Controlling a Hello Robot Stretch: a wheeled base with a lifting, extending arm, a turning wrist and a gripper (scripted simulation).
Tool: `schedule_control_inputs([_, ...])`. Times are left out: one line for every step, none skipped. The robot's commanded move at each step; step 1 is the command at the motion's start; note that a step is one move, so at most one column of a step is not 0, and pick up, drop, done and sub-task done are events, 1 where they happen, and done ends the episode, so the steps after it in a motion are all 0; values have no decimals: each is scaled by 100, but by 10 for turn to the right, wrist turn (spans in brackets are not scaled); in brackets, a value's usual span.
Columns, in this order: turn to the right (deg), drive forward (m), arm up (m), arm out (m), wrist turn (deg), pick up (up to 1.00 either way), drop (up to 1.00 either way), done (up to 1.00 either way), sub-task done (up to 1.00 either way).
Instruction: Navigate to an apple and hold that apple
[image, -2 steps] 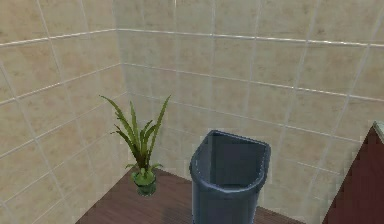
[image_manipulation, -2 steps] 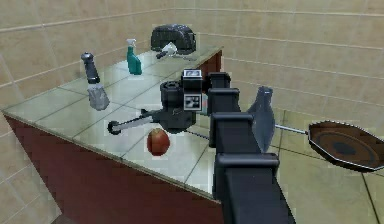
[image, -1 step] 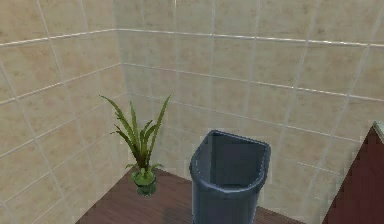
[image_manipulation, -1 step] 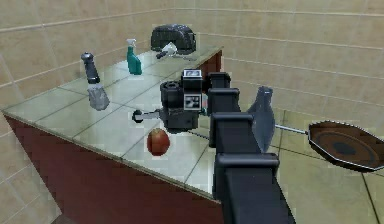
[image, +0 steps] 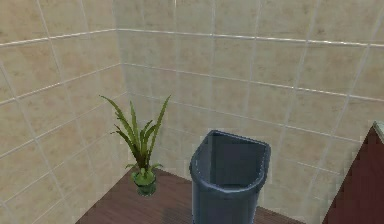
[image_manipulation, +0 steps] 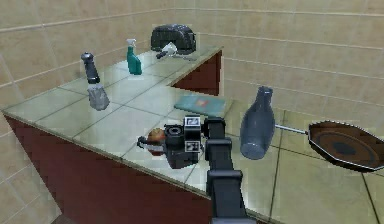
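On the glossy pale-tiled table (image_manipulation: 112, 124) a round reddish apple (image_manipulation: 155, 135) lay at the dark hand (image_manipulation: 164, 143); whether the hand held it, I could not tell. A smooth bluish glass bottle (image_manipulation: 257, 122) stood near.

On the floor in the corner, plant (image: 143, 140) left of bin (image: 230, 175). On the counter (image_manipulation: 120, 125), toaster (image_manipulation: 173, 40) farthest back, spray bottle (image_manipulation: 133, 57) and grinder (image_manipulation: 89, 67) left of it and nearer. Book (image_manipulation: 201, 102) mid-counter, bottle (image_manipulation: 257, 123) right of it, pan (image_manipulation: 345, 143) rightmost, small round thing (image_manipulation: 154, 136) at the near edge.
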Motion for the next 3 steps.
schedule_control_inputs([0,0,0,0,0,100,0,0,0])
schedule_control_inputs([0,0,10,0,0,0,0,0,0])
schedule_control_inputs([0,0,0,0,0,0,0,100,0])
